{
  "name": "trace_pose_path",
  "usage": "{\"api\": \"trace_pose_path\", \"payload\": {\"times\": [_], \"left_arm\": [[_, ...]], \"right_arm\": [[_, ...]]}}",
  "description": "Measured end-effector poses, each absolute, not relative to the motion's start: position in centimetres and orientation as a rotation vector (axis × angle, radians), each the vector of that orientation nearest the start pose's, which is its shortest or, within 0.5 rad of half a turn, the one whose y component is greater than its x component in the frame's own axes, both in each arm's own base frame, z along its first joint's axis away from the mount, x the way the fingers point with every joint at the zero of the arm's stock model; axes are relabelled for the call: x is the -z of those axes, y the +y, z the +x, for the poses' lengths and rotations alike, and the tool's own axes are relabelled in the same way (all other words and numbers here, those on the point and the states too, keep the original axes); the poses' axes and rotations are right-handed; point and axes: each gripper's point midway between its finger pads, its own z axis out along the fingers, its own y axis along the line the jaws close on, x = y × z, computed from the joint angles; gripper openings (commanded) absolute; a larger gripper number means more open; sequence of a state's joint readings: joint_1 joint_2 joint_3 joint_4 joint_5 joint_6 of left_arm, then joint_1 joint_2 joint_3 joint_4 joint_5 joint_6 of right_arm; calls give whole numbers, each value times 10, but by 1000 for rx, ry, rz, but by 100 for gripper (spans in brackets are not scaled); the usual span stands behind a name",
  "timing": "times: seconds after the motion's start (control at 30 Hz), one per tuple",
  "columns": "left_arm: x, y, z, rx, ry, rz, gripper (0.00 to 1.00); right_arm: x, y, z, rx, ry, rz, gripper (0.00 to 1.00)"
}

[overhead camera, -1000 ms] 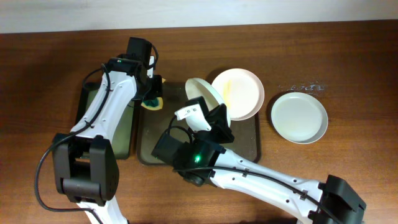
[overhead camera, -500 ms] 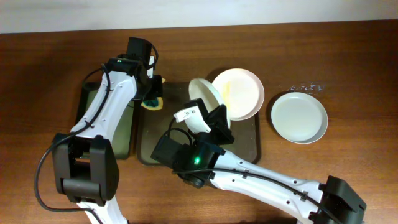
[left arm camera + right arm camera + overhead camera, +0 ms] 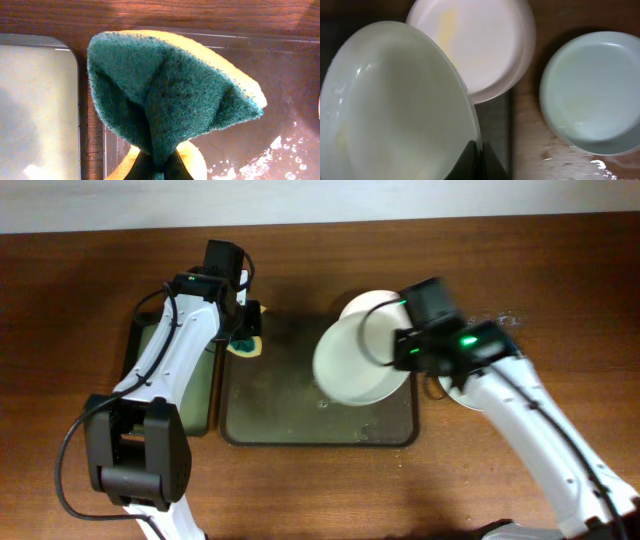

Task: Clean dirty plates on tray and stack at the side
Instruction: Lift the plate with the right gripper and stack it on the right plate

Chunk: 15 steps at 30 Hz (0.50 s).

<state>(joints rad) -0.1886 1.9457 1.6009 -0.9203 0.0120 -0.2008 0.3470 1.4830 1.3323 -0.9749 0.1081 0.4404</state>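
Our right tool (image 3: 476,159) pinches the rim of one plate (image 3: 395,110), holding it above the tray (image 3: 280,415), seemingly for stacking; our left tool (image 3: 155,167) clamps a sponge (image 3: 170,95) at the tray's far left corner.

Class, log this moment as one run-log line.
left gripper: shut on sponge; right gripper: shut on plate above tray; smeared plate: tray corner; third plate: on table

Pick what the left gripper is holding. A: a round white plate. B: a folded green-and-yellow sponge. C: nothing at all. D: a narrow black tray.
B: in the left wrist view the left gripper is shut on the folded green-and-yellow sponge.
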Motion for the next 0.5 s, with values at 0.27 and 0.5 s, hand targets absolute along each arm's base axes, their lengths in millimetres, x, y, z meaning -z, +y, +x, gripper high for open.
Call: {"api": "trace_pose_path", "payload": {"times": [0.27, 0.5], "left_arm": [[-98, -85, 432, 100, 2847, -15, 0], [-98, -85, 432, 100, 2847, -15, 0]], "right_arm": [[-168, -92, 317, -75, 2668, 854, 4], [-93, -147, 298, -99, 2725, 1111, 9]]}}
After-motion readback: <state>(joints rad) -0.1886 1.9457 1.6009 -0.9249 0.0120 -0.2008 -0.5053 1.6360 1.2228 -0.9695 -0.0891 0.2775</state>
